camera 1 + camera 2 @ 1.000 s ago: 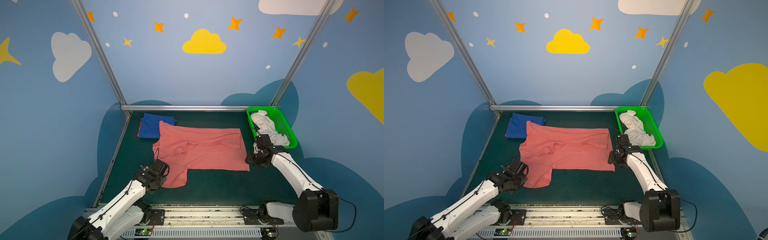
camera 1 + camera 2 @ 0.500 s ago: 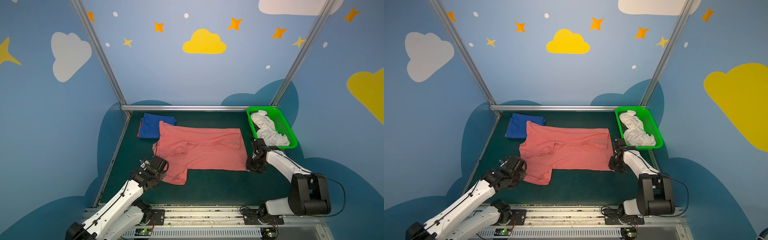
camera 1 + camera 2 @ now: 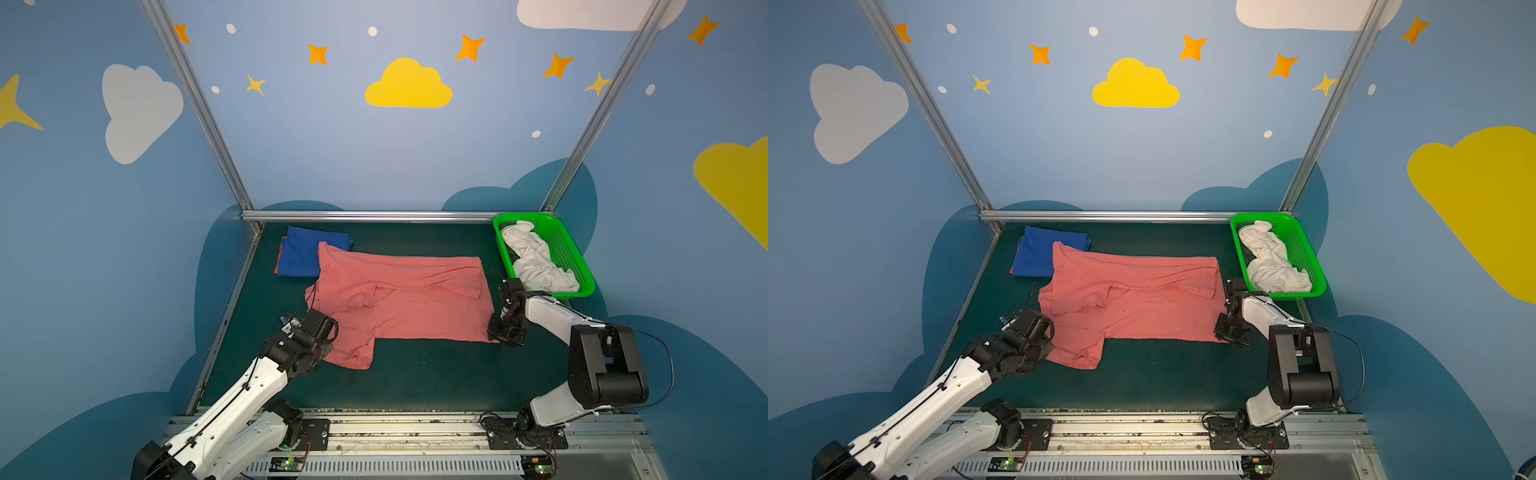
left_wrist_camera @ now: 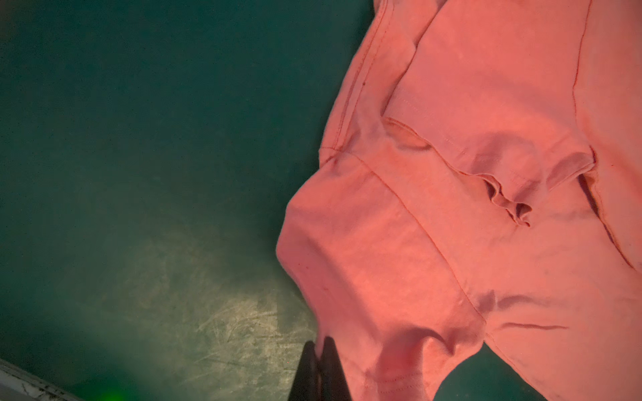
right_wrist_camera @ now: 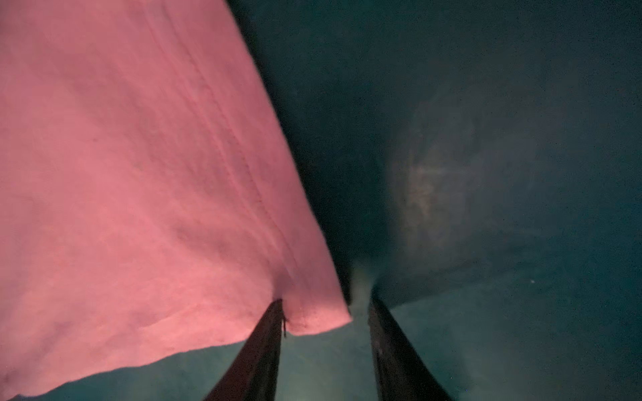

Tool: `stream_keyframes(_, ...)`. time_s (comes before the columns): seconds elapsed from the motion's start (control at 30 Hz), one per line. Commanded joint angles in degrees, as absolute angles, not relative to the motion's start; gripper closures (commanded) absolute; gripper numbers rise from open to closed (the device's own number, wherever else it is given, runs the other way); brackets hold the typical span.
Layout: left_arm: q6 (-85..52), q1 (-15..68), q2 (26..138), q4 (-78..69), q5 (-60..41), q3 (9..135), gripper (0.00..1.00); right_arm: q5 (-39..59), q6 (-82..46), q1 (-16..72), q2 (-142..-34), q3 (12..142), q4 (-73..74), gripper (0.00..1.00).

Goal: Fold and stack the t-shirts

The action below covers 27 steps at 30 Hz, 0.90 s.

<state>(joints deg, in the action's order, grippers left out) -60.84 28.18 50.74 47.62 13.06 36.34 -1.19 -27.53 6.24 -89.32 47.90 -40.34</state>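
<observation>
Folding is roughly half done: a blue t-shirt (image 3: 303, 257) lies folded at the counter's (image 3: 415, 386) far left corner, with an orange t-shirt (image 3: 276, 266) peeking out beneath it. The salmon-pink t-shirt (image 3: 415, 299) sprawls across the middle, only partly folded. The left gripper (image 4: 318, 364) has its jaws together, seemingly pinching the near sleeve, though the dim wrist view leaves that unsure. The right gripper (image 5: 324, 302) has its jaws apart, astride the near hem corner. A white t-shirt (image 3: 536, 262) waits crumpled in the green basket (image 3: 523, 216) at the far right corner.

Orange t-shirt (image 3: 276, 268): thin sliver only, rest under blue t-shirt (image 3: 309, 251), far beyond left claw (image 4: 318, 347). Left claw: pinch on salmon-pink t-shirt (image 4: 451, 208) unclear, fingers cropped.
</observation>
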Motion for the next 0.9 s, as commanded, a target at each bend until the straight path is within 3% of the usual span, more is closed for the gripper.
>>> stream_keyframes(0.0,-60.04,27.98,50.38,49.22,14.85,37.52,0.95,-0.51,-29.15,6.06,-90.09,48.42,-39.48,0.58)
stream_keyframes(0.27,-58.65,27.47,50.78,49.92,16.35,40.09,0.95,-0.48,-28.81,6.06,-90.97,49.52,-39.89,1.00)
stream_keyframes(0.67,-51.94,23.23,56.30,46.37,18.33,47.41,0.95,-2.34,-25.13,6.15,-88.89,59.14,-45.12,1.00)
stream_keyframes(0.87,-45.54,17.72,62.66,44.27,16.73,54.30,0.95,-3.07,-22.09,5.80,-94.02,68.36,-48.10,1.00)
